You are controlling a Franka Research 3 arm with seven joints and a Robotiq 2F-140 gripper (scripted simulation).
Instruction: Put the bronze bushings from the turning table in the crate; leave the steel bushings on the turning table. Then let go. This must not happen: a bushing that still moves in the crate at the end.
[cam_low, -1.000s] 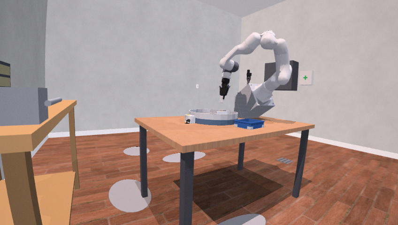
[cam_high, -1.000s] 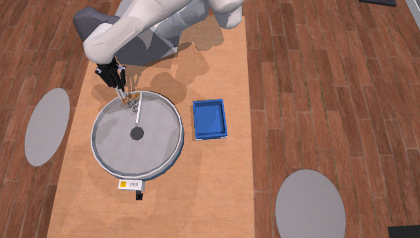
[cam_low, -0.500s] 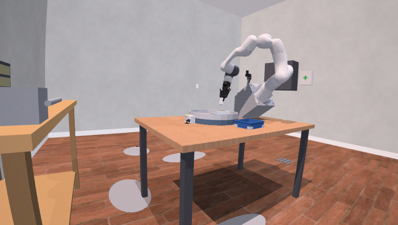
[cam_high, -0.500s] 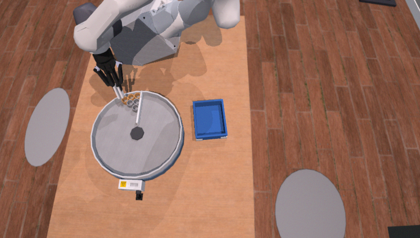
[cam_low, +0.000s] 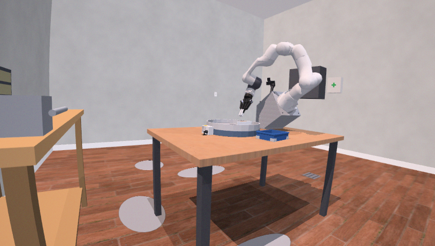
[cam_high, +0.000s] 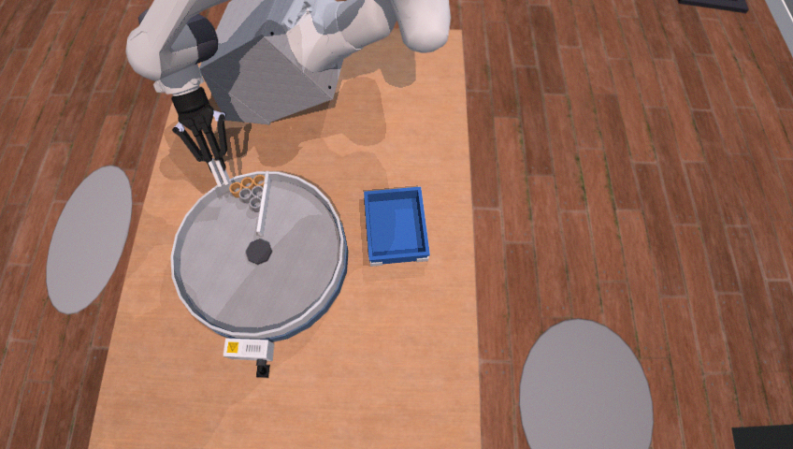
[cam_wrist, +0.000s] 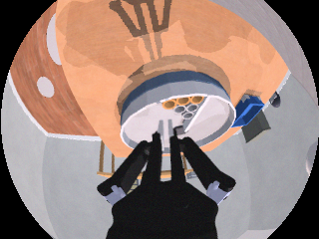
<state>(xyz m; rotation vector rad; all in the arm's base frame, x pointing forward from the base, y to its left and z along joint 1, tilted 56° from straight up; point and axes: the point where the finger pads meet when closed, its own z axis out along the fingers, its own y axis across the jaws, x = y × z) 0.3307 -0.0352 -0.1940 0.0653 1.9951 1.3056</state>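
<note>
Top view. My pincer (cam_high: pixel 222 183) (cam_low: pixel 240 116) (cam_wrist: pixel 165 125) slants down toward the rim of the turning table (cam_high: pixel 343 253) (cam_low: pixel 235 132) (cam_wrist: pixel 174 81), pale tips almost together, a thin slit between them, nothing clamped. Just beside the tips, inside the rim: three bronze bushings (cam_high: pixel 247 178) (cam_wrist: pixel 183 97) in a row along the wall. Steel bushings (cam_high: pixel 245 198) (cam_wrist: pixel 187 119) lie next to them, farther in; I count three. A white bar (cam_high: pixel 263 203) (cam_low: pixel 244 123) (cam_wrist: pixel 197 118) runs from the rim toward the dark hub (cam_high: pixel 258 252), with the cluster on one side of it. The blue crate (cam_high: pixel 425 222) (cam_low: pixel 272 136) (cam_wrist: pixel 251 113) stands apart from the turning table, on the same wooden table (cam_high: pixel 389 333) (cam_low: pixel 229 146) (cam_wrist: pixel 85 30). A white box (cam_high: pixel 250 348) (cam_low: pixel 208 129) with a yellow label sits against the turning table's outer side.

Exterior view. I am tilted, tips above the turning table's rim and clear of it. The arm (cam_low: pixel 284 48) arches over from a grey mount (cam_low: pixel 268 111). Crate upright on the table. The bushings are too small and hidden for me to sort here.

Wrist view. My two tips point into the picture side by side, narrowly parted. Beyond them the bronze row and the steel group rest on the turning surface, the white bar alongside. Crate off past the rim.
</note>
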